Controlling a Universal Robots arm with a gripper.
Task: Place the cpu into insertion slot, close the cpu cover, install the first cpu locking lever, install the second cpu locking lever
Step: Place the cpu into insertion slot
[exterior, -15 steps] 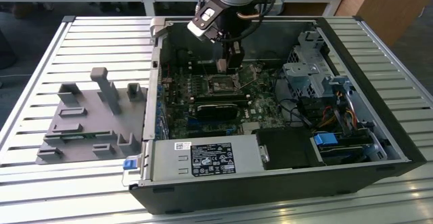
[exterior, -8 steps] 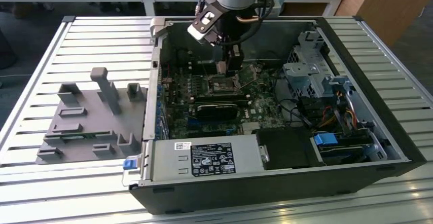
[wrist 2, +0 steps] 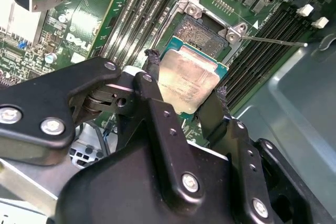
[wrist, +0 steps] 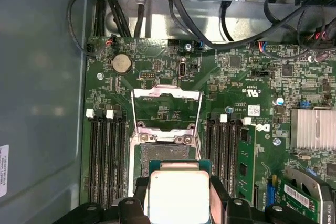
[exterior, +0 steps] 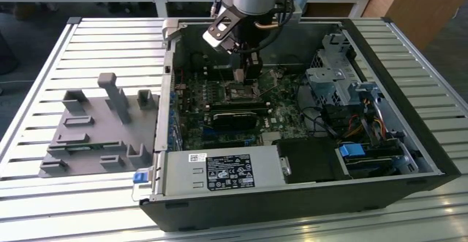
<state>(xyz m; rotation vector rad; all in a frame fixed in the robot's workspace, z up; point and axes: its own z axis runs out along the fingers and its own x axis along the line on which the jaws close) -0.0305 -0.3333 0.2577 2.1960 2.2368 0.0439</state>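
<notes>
Two fingers [wrist 2: 157,103] of my hand [wrist 2: 186,80] clamp the cpu [wrist: 178,195] by its edges, just above the insertion slot [wrist: 163,153]; cpu cover [wrist: 167,93] flipped open.

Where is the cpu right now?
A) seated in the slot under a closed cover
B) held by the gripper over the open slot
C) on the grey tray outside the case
B: in the second wrist view the gripper clamps the cpu over the uncovered insertion slot.

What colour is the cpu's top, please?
Dull silver-grey; the cpu shows best in the second wrist view.
</notes>
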